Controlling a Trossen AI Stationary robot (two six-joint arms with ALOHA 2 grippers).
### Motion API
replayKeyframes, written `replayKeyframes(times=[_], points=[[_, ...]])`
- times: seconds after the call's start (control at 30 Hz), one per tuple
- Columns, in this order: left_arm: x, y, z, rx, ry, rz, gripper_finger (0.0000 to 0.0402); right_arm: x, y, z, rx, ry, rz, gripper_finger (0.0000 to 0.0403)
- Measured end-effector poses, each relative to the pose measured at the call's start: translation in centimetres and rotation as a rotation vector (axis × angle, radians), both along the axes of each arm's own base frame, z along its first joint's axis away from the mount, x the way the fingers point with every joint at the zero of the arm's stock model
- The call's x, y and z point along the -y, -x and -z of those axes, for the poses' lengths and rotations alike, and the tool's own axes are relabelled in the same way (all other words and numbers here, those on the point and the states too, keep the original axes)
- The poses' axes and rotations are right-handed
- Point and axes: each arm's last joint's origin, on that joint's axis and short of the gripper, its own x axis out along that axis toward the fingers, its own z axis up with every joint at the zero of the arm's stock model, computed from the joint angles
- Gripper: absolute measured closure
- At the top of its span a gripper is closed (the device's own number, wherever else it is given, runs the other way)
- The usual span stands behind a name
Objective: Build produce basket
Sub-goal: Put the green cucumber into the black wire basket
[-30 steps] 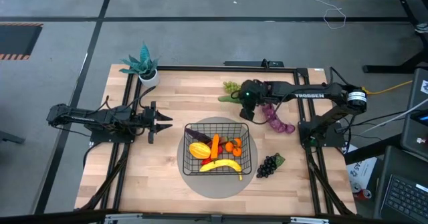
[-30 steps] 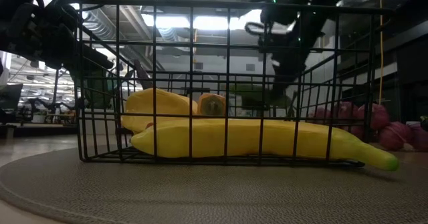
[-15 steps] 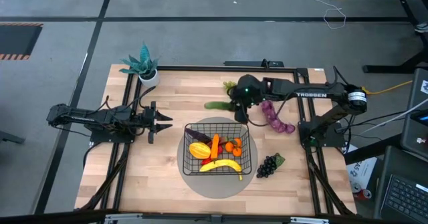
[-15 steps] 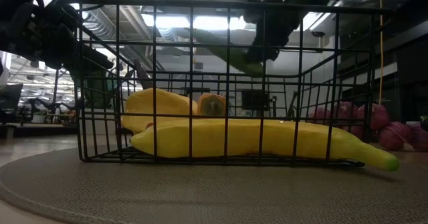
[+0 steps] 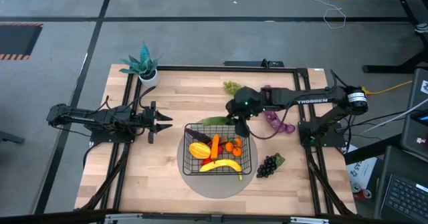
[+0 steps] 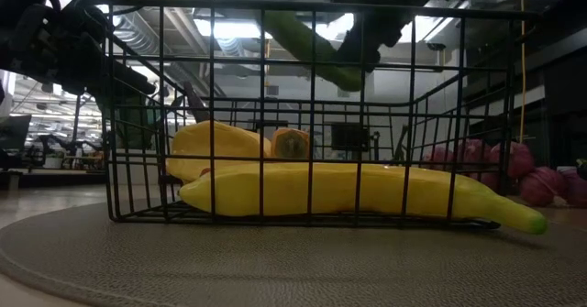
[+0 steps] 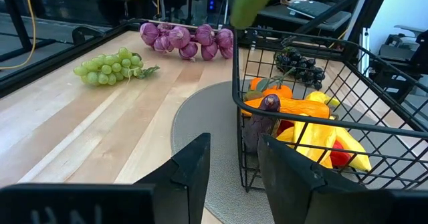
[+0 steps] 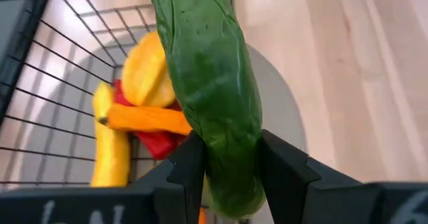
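Gripping the cucumber [image 8: 212, 97] between its two dark fingers [image 8: 287, 167], the right gripper [image 5: 239, 113] is hanging over the far edge of the basket [image 5: 194, 158], so the green thing is sticking out past the fingertips toward the basket's inside and is up in the air, not touching anything. From table level it's showing as a slanted green shape [image 6: 310, 49] just above the top wire. Directly beyond those fingers the banana [image 8: 109, 150], carrot [image 8: 148, 119], red pepper [image 8: 157, 142] and the yellow starfruit [image 8: 148, 70] are already lying in the basket, and the eggplant [image 7: 262, 120] is leaning at the corner nearest the other arm. Outside it, the purple garlic bulbs [image 5: 277, 120] are sitting just beside the right gripper on the arm's side, the green grapes [image 5: 231, 87] are a bit farther back, and the dark grapes [image 5: 269, 165] are lying near the basket's other side. The left gripper [image 5: 162, 121] is waiting well apart from the basket, fingers [image 7: 189, 174] spread open with nothing between them, pointing at the round mat [image 5: 247, 184].
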Motion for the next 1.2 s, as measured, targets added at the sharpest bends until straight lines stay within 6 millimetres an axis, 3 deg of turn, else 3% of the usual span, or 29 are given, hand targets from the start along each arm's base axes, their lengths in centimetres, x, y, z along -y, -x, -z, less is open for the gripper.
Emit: replayKeyframes(times=[0.27, 0.6, 0.8, 1.2], points=[[0.0, 0.0, 0.0, 0.0, 0.0, 0.0, 0.028, -2.5, -0.3, -0.2, 0.032, -0.027, -0.052, 0.0281], [0.0, 0.0, 0.0, 0.0, 0.0, 0.0, 0.028, -3.6, -0.2, -0.1, 0.01, -0.02, 0.026, 0.0281], [0.0, 0.0, 0.0, 0.0, 0.0, 0.0, 0.028, -5.2, -0.1, -0.2, 0.016, -0.062, -0.055, 0.0281], [0.0, 0.0, 0.0, 0.0, 0.0, 0.0, 0.028, -6.3, 0.1, -0.1, 0.017, 0.005, 0.212, 0.0281]])
